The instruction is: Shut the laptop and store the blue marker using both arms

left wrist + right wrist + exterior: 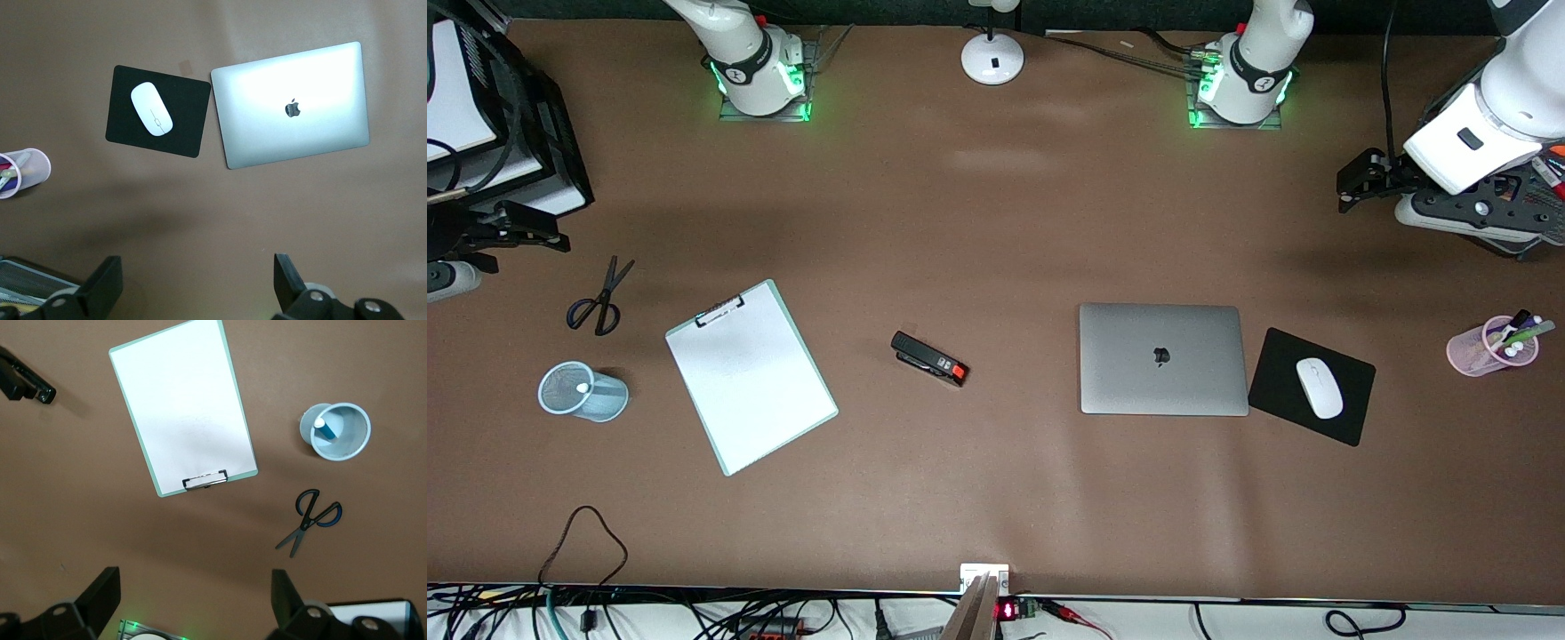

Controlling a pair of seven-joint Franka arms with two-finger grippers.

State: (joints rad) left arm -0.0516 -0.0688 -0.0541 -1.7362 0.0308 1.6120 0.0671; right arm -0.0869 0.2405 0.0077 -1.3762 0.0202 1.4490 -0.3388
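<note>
**Silver laptop shut, blue marker sitting in the mesh cup**

Silver-grey slim laptop (pixel 1163 359) w/ the dark apple logo is lying flat on the brown table (pixel 996 222), lid fully down, toward the left arm's end. Black mouse pad (pixel 1312 386) sits just beside it, corner nearly touching the laptop edge, w/ a white oval mouse (pixel 1319 388) on top. Pink translucent cup of mixed pens (pixel 1493 345) stands nearer the table end, well apart from the pad.

Short light-blue marker w/ white end (pixel 325 429) is inside the pale blue mesh cup (pixel 583 391), which is over at the right arm's end. Black-and-blue scissors (pixel 599 300) lie near that cup, a bit farther from the front cam. Mint-edged clipboard w/ white sheet (pixel 750 376) sits tilted beside them, and a black stapler w/ red end (pixel 929 358) is between clipboard and laptop.

Left gripper (pixel 199 287) hangs high above the table near the wire tray (pixel 23 283), fingers spread wide, nothing in them. Right gripper (pixel 195 603) is up over the table's edge by the black tray stack, fingers also wide apart and holding nothing. Left arm looks parked, right arm is moving slowly.
</note>
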